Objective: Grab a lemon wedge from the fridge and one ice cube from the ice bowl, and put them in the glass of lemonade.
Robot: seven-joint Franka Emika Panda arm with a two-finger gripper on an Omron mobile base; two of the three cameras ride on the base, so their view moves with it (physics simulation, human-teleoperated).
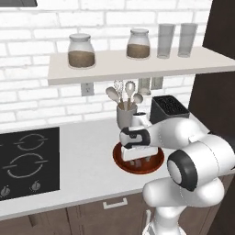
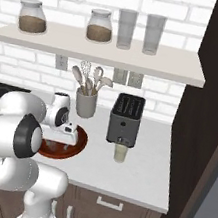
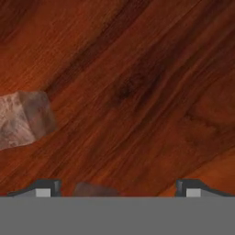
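My gripper (image 3: 118, 189) is open and reaches down into the ice bowl (image 1: 137, 171), whose reddish-brown wood grain spans the hand view. One pale translucent ice cube (image 3: 23, 120) lies to the left, outside the fingers. The edge of a second ice cube (image 3: 94, 189) shows low between the fingertips (image 3: 43, 188), nearer the left one. From the left base view the gripper (image 1: 139, 161) stands over the bowl's middle. The glass of lemonade (image 2: 120, 152) sits in front of the black toaster (image 2: 126, 118), right of the ice bowl (image 2: 76, 146). The fridge and the lemon wedge are out of view.
A grey utensil cup (image 1: 125, 114) stands just behind the bowl. The stovetop (image 1: 27, 160) lies to the left. A shelf (image 2: 106, 49) above carries two jars and two tall glasses. A dark tall panel (image 2: 205, 123) bounds the counter on the right.
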